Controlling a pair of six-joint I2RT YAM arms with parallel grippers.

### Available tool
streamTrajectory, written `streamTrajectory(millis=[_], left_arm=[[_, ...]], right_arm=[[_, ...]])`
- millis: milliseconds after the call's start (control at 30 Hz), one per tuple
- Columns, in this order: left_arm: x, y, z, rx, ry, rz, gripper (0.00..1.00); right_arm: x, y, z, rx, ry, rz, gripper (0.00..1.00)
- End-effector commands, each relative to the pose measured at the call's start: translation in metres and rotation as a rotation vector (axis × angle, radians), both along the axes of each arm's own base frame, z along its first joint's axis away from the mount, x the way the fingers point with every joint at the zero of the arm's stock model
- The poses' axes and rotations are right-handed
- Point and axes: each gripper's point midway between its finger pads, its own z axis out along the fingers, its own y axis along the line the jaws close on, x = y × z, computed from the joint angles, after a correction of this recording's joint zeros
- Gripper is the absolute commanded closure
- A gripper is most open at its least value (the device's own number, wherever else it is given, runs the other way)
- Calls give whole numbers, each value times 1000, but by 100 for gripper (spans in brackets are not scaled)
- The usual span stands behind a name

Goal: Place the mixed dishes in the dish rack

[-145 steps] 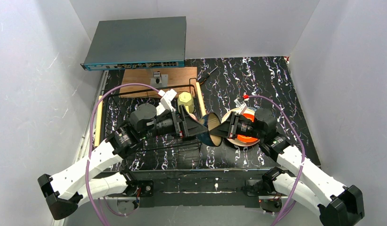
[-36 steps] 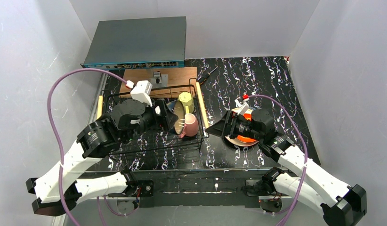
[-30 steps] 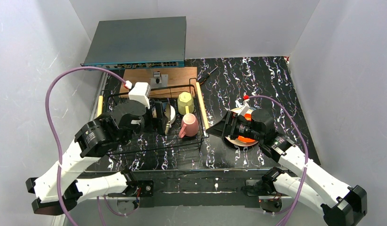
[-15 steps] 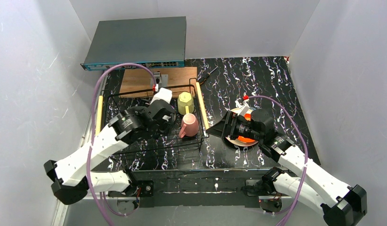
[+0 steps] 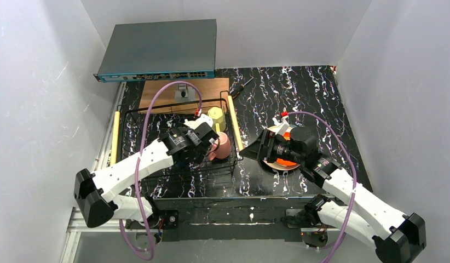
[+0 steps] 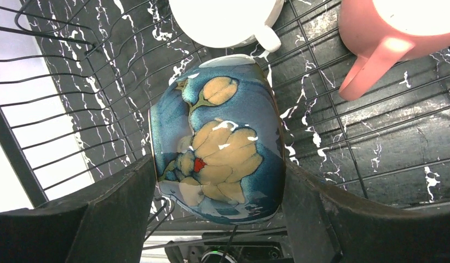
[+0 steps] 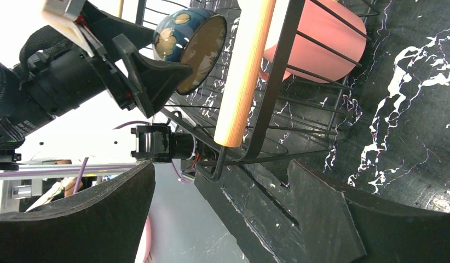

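Change since half a second ago: the left arm has swung from the middle of the rack (image 5: 134, 129) toward its right side, and its purple cable (image 5: 178, 83) now arches over the wooden board (image 5: 162, 90); the right arm has not moved. Left pincer (image 6: 217, 172): inside the rack, a finger pressed on each flank of the bowl (image 6: 220, 126), pinching it. Bowl: blue-teal outside with a tan flower pattern, tan inside; held on its side over the rack's wire floor at the centre of the left wrist view; whether it rests on the wires cannot be told. In the right wrist view it sits at upper centre, its mouth facing lower right. White cup (image 6: 223, 19): on the rack floor, top centre of the left wrist view, just beside the bowl. Pink mug (image 5: 221, 146): in the rack by its right handle, just right of the left pincer in the top view. Yellow-green mug (image 5: 215, 116): in the rack's upper right corner. Rack: black wire with wooden rod handles on its left and right sides, left of centre in the top view. Right pincer (image 7: 221, 164): fingers spread wide with nothing between them, right of the rack and above the orange plate (image 5: 288, 163), which lies on the table (image 5: 299, 93). Wooden board and grey box (image 5: 160, 49): behind the rack, upper left.
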Motion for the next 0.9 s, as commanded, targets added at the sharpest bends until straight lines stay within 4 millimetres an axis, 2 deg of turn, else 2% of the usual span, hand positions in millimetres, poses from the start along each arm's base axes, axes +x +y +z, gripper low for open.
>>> streamTrajectory(millis=[0,200,433,667,733,867], left_arm=[[14,-1,2,21,-60,20,100],[14,-3,-26,79,-4,24,100],[17,0,-43,151,11,28,100],[7,-11,-63,77,77,11,99],[4,-17,-66,40,98,1,91],[-2,-25,-70,-11,129,1,63]], right_arm=[[5,4,25,34,-72,1,2],[6,4,24,31,-72,0,2],[7,5,21,25,-70,3,2],[8,6,19,22,-65,7,2],[8,6,18,21,-64,7,2],[7,6,16,20,-62,5,2]])
